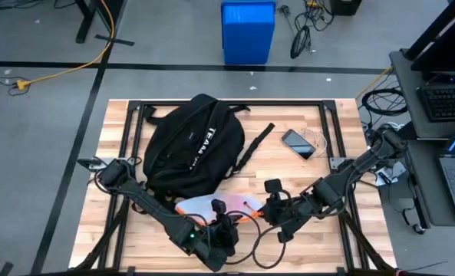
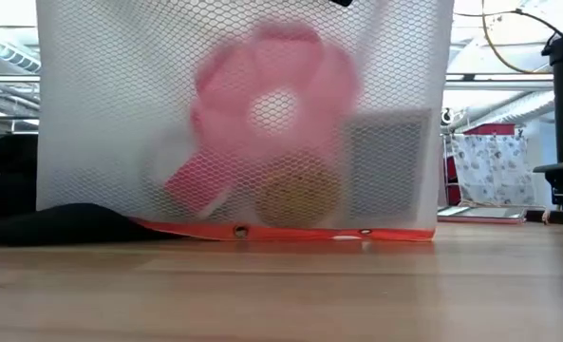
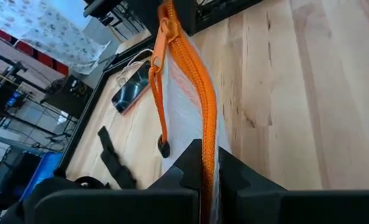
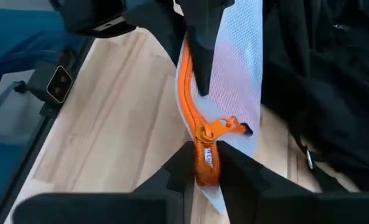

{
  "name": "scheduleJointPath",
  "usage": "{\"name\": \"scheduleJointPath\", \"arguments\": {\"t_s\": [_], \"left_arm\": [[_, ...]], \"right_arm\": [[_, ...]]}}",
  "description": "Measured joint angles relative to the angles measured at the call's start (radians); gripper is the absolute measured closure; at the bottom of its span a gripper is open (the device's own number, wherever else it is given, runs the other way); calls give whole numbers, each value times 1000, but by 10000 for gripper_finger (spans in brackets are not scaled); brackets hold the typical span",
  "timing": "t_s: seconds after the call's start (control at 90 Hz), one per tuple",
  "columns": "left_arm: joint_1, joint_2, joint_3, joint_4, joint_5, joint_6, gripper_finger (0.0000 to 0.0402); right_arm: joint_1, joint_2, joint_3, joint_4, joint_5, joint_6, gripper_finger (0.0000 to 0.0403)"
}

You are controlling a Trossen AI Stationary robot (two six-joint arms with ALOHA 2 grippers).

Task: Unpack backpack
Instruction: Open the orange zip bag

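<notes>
The black backpack (image 1: 189,146) lies on the far left part of the table. In front of it is a white mesh pouch (image 1: 212,205) with an orange zipper edge (image 2: 281,231). Something pink, a round tan item and a grey flat item show through its mesh (image 2: 262,123). My left gripper (image 1: 225,224) and my right gripper (image 1: 272,205) are both shut on that zipper edge, a short way apart. The orange zipper pull (image 4: 220,127) sits just beyond my right gripper's fingers. My left gripper pinches the pouch's orange zipper edge (image 3: 206,146) between its two fingers, coming from the table's near side. The zipper runs on from the fingers along their length toward the other gripper. My right gripper pinches the same zipper edge (image 4: 200,146) between its two fingers, right beside the zipper pull, coming from the table's right. In the low view the pouch's orange bottom edge lies low, at the table top; whether it rests there cannot be told.
A phone (image 1: 298,143) with a white cable lies at the far right of the table. A black backpack strap (image 1: 256,142) stretches out toward it. The bare wooden table top (image 1: 327,245) is on the near right. A blue bin (image 1: 248,31) stands on the floor beyond the table.
</notes>
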Motion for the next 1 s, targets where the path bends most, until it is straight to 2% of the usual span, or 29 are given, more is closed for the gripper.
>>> {"name": "scheduleJointPath", "arguments": {"t_s": [0.167,0.433,0.578,0.767,1.0], "left_arm": [[0,0,0,0,4,0,402],[0,0,0,0,3,-2,402],[0,0,0,1,3,-2,402],[0,0,0,1,3,-2,402],[1,0,0,2,6,-16,402]], "right_arm": [[0,13,0,-6,-2,56,353],[-10,33,0,-10,-6,40,336],[-15,33,0,-10,-7,21,349],[-20,34,0,-24,-12,15,395],[-21,34,0,-38,-26,2,401]]}}
